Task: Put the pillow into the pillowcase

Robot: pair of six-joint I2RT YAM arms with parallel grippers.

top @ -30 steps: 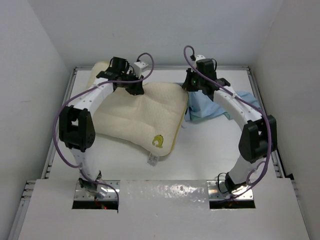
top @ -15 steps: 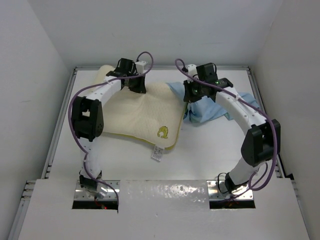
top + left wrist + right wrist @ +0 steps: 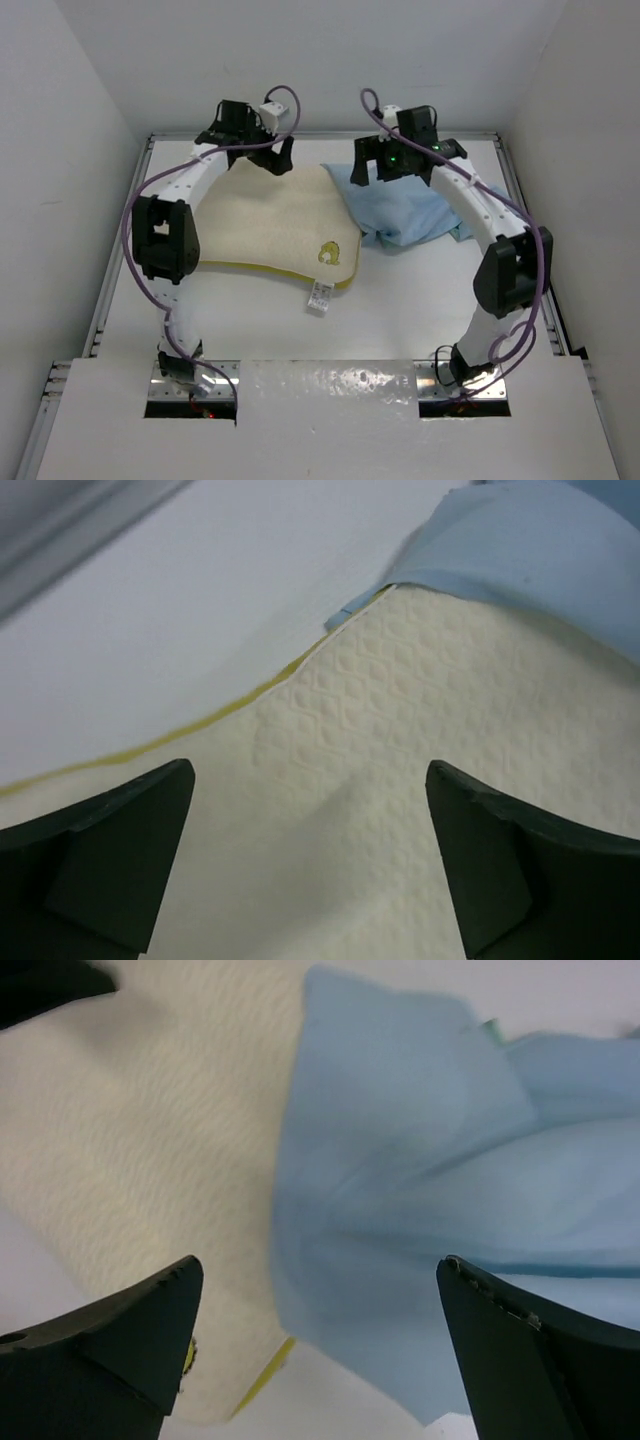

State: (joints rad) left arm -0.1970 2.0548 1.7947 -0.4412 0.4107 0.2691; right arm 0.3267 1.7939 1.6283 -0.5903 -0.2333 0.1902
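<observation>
1. The white flat table (image 3: 400, 300) is under both claws and carries everything.
2. The large cream-white quilted rectangular pillow (image 3: 270, 225) lies flat directly below the left claw and reaches to below the left finger of the right claw. Its far edge with the yellow trim (image 3: 200, 723) runs just ahead of the left claw. I judge it light but bulky and soft, so it will bend and sag when lifted at one point. A good place to take hold is the trimmed edge or a corner, best with both claws.
3. The thin light blue satin cloth pillowcase (image 3: 410, 210) is crumpled below the right claw and to its right. One flap of it lies over the corner of the pillow, ahead and to the right of the left claw. It looks limp and slippery, so it can slide out of a weak pinch. The hem of its opening is the place to grip, but I cannot tell where the opening is.
4. The left claw (image 3: 308, 770) is spread wide above the pillow and holds nothing.
5. The right claw (image 3: 320, 1265) is also spread wide, empty, above the line where the pillowcase meets the pillow.
6. The small white tag (image 3: 320, 297) and the yellow logo (image 3: 327, 255) are at the near pillow corner, well apart from both claws.
</observation>
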